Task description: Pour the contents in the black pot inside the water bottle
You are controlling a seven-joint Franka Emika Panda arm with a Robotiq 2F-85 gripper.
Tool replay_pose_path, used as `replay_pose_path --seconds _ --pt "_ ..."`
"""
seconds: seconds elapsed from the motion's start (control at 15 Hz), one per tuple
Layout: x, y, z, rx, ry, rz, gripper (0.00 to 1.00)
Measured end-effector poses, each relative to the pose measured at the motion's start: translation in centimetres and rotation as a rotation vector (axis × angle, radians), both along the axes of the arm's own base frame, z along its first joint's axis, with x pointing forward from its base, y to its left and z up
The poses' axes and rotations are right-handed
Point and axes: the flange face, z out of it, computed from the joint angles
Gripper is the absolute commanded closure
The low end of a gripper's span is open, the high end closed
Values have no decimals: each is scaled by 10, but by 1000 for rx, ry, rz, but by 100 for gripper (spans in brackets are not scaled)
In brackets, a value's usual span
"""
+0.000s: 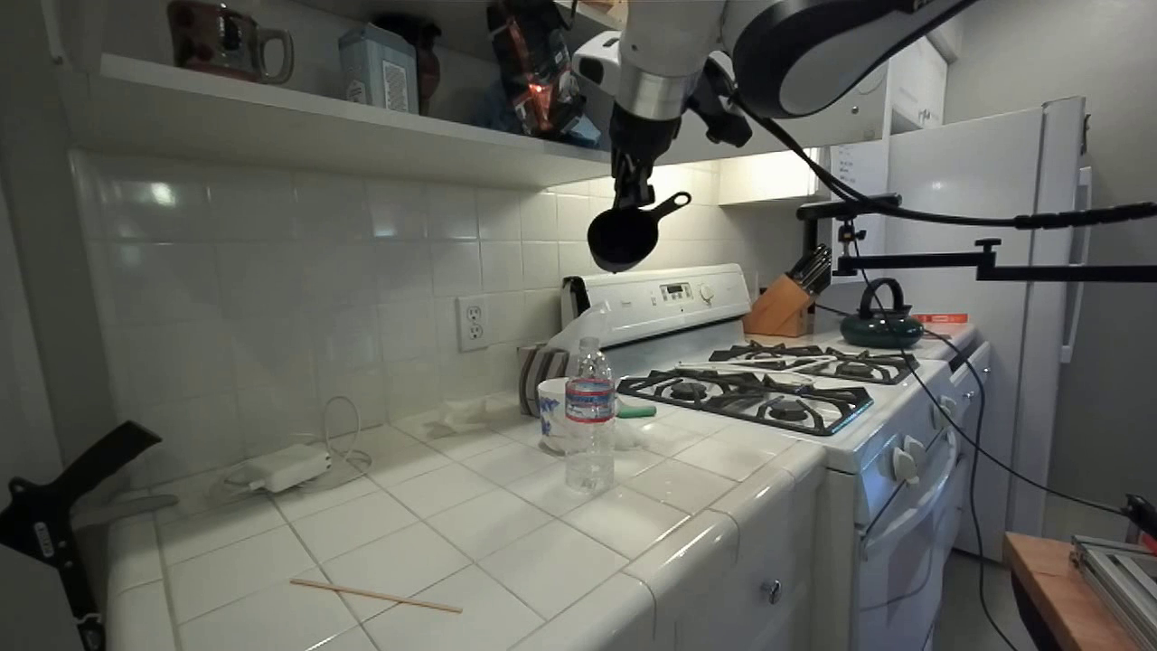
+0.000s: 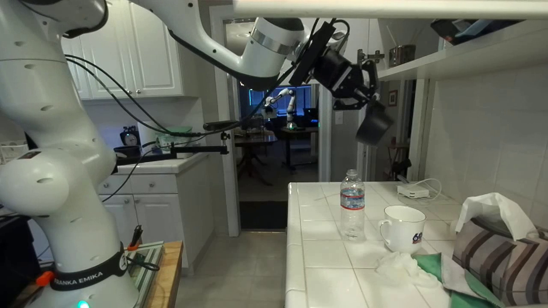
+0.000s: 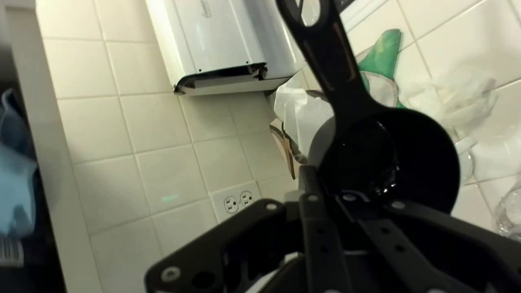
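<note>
The black pot (image 1: 624, 240) is held in the air, tilted, its short handle (image 1: 672, 204) angling up. My gripper (image 2: 371, 99) is shut on the pot's wall. In the wrist view one finger (image 3: 308, 179) lies outside the wall, while the other finger reaches into the dark inside, where its tip is hard to make out. Small glints show inside the black pot (image 3: 390, 154); what it contains is too dark to tell. Upright on the tiled counter, the water bottle (image 2: 352, 209) stands uncapped, lower than the pot and a little to one side of it in both exterior views.
Close to the bottle stands a white mug (image 2: 402, 226), with crumpled tissue (image 2: 404, 269), a green cloth (image 2: 464, 273) and a tissue box (image 2: 496, 261) nearby. A shelf (image 1: 362, 127) overhangs the counter near the arm. A thin stick (image 1: 375, 595) and a white adapter (image 1: 287, 467) lie on the counter.
</note>
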Motion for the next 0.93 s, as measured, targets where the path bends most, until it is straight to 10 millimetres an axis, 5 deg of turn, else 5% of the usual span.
replay_pose_path --seconds 0.13,0.33,0.93 --pt "-4 -44 -6 107 13 -52 99" --pt "-13 -90 -43 264 63 -129 99" --pt "-41 -145 -202 686 260 -463 99"
